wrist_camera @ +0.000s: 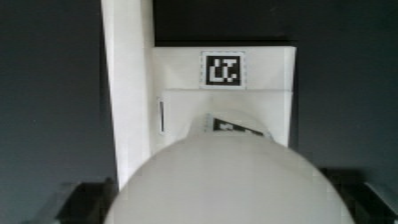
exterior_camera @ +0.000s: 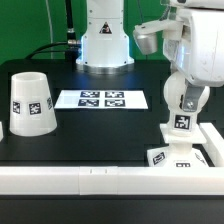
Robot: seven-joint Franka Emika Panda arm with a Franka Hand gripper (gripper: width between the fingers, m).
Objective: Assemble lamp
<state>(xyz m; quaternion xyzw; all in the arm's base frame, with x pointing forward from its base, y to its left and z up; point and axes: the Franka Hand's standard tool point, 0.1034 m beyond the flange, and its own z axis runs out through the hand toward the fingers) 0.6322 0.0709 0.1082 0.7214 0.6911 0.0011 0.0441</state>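
while the exterior view shows the shade (exterior_camera: 31, 102), the wrist view shows only bulb (wrist_camera: 219, 185) over base (wrist_camera: 222, 100).

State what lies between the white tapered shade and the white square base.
In the exterior view, the marker board lies on the black table between the shade and base.

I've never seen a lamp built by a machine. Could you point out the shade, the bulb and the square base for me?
shade (exterior_camera: 32, 102): exterior view, on its side wall, near the marker.
bulb (exterior_camera: 187, 97): exterior view, on its round white body, below the arm.
base (exterior_camera: 190, 155): exterior view, on its top face, beside the bulb's neck.
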